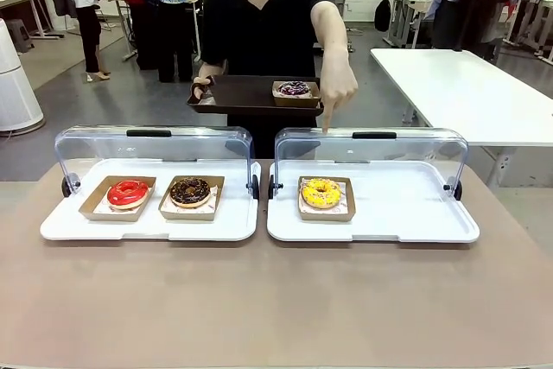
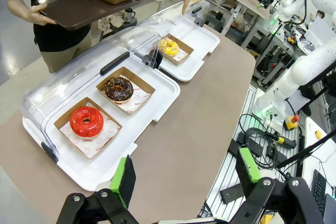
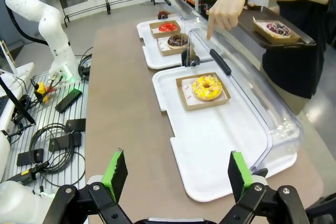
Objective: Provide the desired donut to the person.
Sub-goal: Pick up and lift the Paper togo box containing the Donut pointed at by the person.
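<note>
Left gripper (image 2: 185, 176) and right gripper (image 3: 176, 174) both gape empty, so careful: reaching for the pointed-at yellow donut (image 1: 321, 193), you could clip that open clear lid (image 1: 371, 151).

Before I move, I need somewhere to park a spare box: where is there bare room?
The right tray is bare from the yellow donut to its right edge. The table is bare in front of both trays. The left tray is crowded: red donut and chocolate donut sit side by side.
</note>
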Motion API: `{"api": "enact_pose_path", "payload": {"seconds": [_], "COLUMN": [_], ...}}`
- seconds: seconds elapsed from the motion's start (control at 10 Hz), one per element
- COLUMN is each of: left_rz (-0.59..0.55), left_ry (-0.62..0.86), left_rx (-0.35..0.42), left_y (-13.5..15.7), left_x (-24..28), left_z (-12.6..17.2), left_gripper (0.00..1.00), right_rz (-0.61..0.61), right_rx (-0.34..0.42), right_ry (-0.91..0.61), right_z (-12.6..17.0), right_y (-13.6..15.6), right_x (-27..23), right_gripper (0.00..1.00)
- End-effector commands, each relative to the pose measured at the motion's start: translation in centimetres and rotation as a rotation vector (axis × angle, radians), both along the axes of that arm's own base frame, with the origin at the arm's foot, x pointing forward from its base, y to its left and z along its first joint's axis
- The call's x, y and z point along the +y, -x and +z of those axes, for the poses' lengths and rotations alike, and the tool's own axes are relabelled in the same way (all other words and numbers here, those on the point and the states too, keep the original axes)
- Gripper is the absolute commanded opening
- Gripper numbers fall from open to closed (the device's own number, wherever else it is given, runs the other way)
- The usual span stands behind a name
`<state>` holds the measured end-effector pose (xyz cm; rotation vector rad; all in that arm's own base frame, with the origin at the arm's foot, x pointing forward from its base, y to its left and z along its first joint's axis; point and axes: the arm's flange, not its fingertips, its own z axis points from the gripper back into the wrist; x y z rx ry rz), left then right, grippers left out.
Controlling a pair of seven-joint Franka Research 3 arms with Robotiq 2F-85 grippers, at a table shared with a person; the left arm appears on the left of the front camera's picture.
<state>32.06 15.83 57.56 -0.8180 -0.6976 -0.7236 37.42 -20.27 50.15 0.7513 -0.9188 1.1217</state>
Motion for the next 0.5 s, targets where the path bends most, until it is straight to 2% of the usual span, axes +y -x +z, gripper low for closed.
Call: {"api": "enact_pose_path", "payload": {"seconds": [0.0, 0.3, 0.4], "left_rz": [-0.012, -0.012, -0.012], "left_ry": [0.005, 0.005, 0.005], "left_rx": [-0.022, -0.022, -0.022], "left_y": [0.1, 0.1, 0.1], "left_x": [0.1, 0.1, 0.1], "left_z": [-0.1, -0.1, -0.1], "left_gripper": [1.0, 1.0, 1.0], "right_rz": [0.008, 0.0, 0.028], "right_rx": [0.002, 0.0, 0.023], "right_ry": [-0.002, 0.0, 0.066], "right_z": [-0.1, 0.0, -0.4], "right_y": [0.2, 0.0, 0.7], "right_x": [-0.2, 0.0, 4.6], "right_gripper": [1.0, 1.0, 1.0]}}
